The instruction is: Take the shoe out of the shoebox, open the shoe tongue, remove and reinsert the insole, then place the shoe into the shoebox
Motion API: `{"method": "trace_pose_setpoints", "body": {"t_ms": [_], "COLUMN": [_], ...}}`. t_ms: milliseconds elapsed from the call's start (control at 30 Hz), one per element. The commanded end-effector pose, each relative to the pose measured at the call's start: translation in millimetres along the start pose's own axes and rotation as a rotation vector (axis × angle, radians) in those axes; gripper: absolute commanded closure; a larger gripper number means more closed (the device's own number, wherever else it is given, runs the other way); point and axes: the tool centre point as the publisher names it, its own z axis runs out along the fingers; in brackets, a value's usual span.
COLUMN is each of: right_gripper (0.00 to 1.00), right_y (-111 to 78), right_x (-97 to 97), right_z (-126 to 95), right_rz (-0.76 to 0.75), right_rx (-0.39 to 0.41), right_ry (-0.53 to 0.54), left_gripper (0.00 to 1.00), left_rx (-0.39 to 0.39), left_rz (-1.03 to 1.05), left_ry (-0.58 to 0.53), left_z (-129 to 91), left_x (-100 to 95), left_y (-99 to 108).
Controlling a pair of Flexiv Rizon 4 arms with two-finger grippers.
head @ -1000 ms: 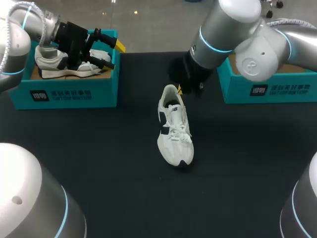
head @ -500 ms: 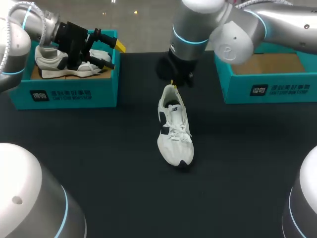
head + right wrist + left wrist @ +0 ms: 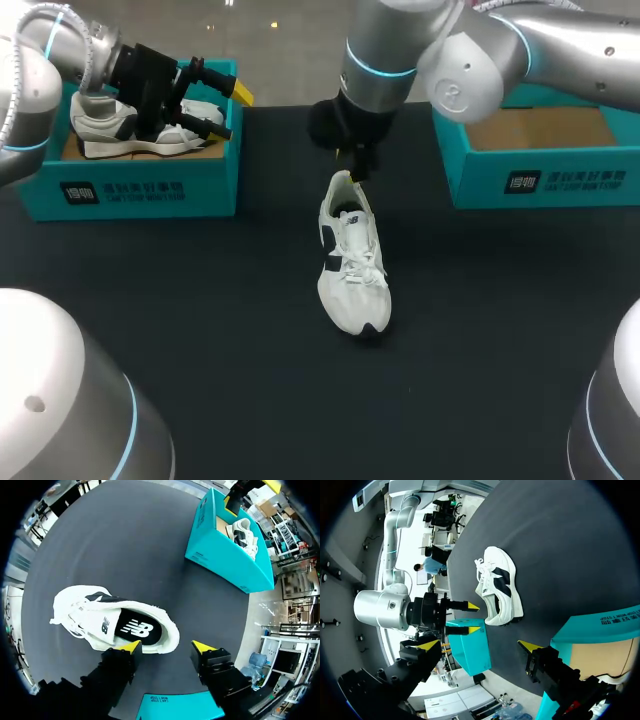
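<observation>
Item: white shoe (image 3: pixel 352 255), black side panels, laced. It lay upright on the black table (image 3: pixel 200 300) near the middle, between the two boxes and well apart from both, toe toward the robot. Its black insole (image 3: pixel 137 629) was seated inside.

Surroundings: left shoebox (image 3: pixel 150 185), teal, at the far left, holding a second shoe (image 3: pixel 110 125) upright. Right shoebox (image 3: pixel 540 160), teal, at the far right, with its cardboard floor showing.

Right gripper (image 3: pixel 166 647): it hung over the heel, fingers about half open and holding nothing. The heel collar sat just ahead of one fingertip, and contact could not be judged. In the head view the right arm's wrist covered the table behind the heel.

Left gripper (image 3: pixel 479 645): it was over the left shoebox, fingers spread wide with nothing between them. It partly screened the second shoe in the head view.

Change: over the past second the right arm swung from beside the right shoebox toward the middle, bringing its gripper from right of the heel to above it. The white shoe, both boxes and the left arm kept their places.
</observation>
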Motion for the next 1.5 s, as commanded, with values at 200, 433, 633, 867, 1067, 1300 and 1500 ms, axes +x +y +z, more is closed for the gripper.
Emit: {"method": "trace_pose_setpoints", "body": {"t_ms": [200, 433, 633, 867, 1067, 1300, 1500], "right_gripper": [0.0, 0.0, 0.0, 0.0, 0.0, 0.0, 0.11], "right_y": [-0.6, -0.6, -1.6, -0.3, -2.8, -5.4, -4.7], "right_x": [0.5, -1.6, -7.2, -18.1, -21.9, -20.5, -14.3], "right_z": [-0.1, 0.3, 14.0, 37.3, 59.1, 81.7, 94.0], "right_rz": [-0.001, 0.133, 0.215, 0.22, 0.22, 0.213, 0.203], "right_rx": [0.0, 0.002, 0.037, 0.03, 0.027, 0.042, 0.054], "right_ry": [-0.002, 0.063, 0.083, 0.069, 0.076, 0.102, 0.13], "left_gripper": [0.0, 0.0, 0.0, 0.0, 0.0, 0.0, 0.0], "left_rx": [0.001, 0.001, 0.001, 0.001, 0.001, 0.001, 0.001], "left_rz": [0.001, 0.001, 0.001, 0.001, 0.001, 0.001, 0.001], "left_ry": [0.003, 0.003, 0.003, 0.003, 0.003, 0.003, 0.003], "left_z": [-0.8, -0.8, -0.8, -0.8, -0.8, -0.8, -0.8], "left_x": [-0.2, -0.2, -0.2, -0.2, -0.2, -0.2, -0.2], "left_y": [-0.2, -0.2, -0.2, -0.2, -0.2, -0.2, -0.2]}}
